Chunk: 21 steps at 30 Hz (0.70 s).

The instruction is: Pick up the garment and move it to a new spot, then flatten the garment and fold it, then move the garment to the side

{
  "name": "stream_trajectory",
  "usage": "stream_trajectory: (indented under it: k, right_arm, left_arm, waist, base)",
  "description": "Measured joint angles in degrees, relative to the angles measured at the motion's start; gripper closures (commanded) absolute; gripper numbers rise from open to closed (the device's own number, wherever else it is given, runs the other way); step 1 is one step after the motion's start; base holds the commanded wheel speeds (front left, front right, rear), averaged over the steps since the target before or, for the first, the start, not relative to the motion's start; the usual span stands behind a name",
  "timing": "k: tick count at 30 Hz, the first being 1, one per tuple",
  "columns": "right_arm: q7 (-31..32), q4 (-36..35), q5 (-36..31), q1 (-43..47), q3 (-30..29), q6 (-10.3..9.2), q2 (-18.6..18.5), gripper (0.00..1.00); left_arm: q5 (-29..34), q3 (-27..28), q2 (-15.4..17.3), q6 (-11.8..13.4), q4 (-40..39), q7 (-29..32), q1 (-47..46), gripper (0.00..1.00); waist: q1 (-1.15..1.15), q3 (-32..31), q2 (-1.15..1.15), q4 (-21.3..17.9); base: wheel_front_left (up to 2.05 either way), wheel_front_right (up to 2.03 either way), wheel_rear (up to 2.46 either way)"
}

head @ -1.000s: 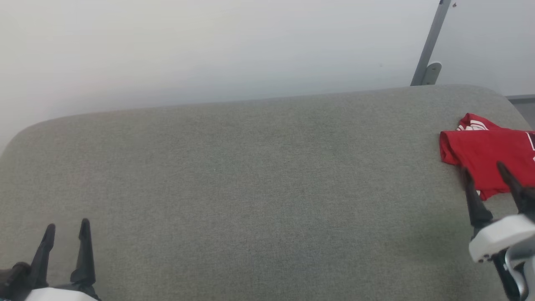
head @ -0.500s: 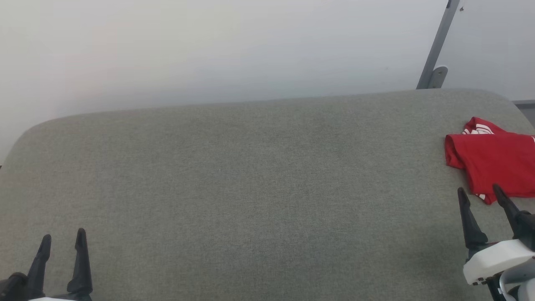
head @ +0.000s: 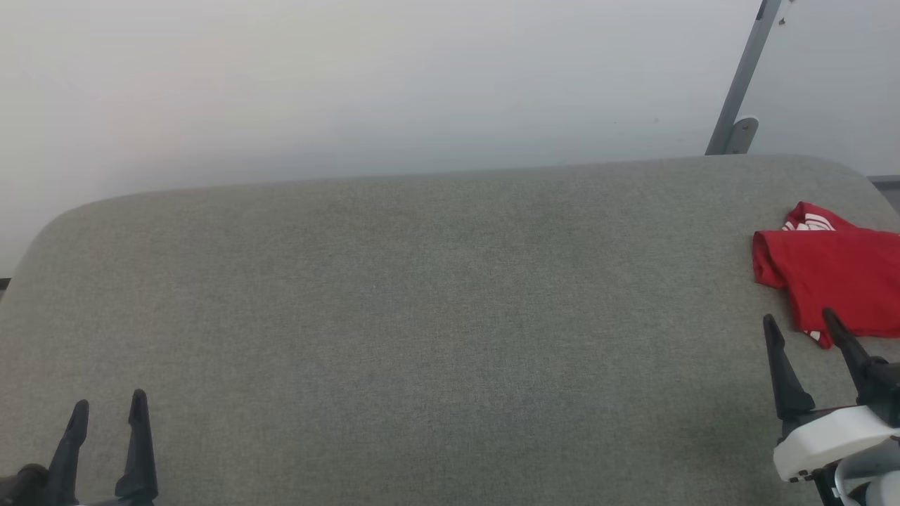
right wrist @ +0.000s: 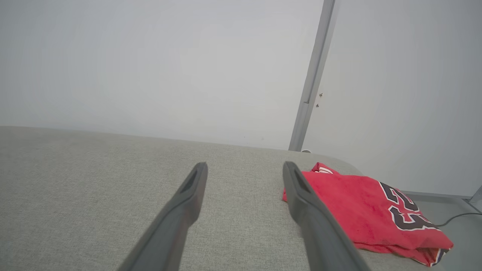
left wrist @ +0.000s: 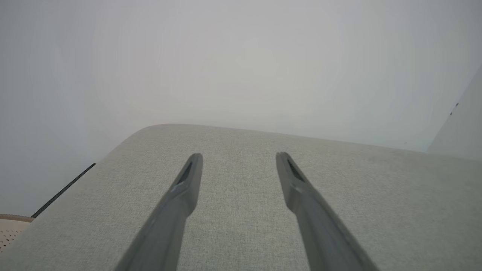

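At the lower left of the head view the left gripper (head: 110,400) hovers over the near edge of the padded surface (head: 422,316), its two dark fingers spread and holding nothing. The surface is a grey-green woven fabric with rounded corners, and a plain white wall (head: 351,84) stands behind it. The left wrist view adds a dark strip (left wrist: 64,190) along the surface's left side and a beige perforated patch (left wrist: 11,229) below it.

At the lower right the right gripper (head: 800,318) is also spread wide and holds nothing, its tips close to the near-left corner of the garment (head: 837,281). The red garment lies folded at the far right end of the surface, with white-striped trim at its far edge. The frame's right edge cuts it off in the head view. The right wrist view shows its black, white-edged number (right wrist: 403,210), which reads as 23, and a thin cable (right wrist: 455,218) beyond it. A grey metal post (head: 745,77) leans against the wall behind.
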Motion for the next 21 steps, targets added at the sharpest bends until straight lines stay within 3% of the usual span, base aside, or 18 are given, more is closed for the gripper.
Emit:
stream_trajectory:
  k: [21]
  right_arm:
    - [0.0,-0.1,0.1,0.0,-0.3,0.0,0.0,0.0]
  left_arm:
    - [-0.3,-0.3,-0.2,0.0,-0.5,0.0,0.1,0.0]
  waist:
    - [0.0,0.0,0.0,0.3]
  base:
    - [0.0,0.0,0.0]
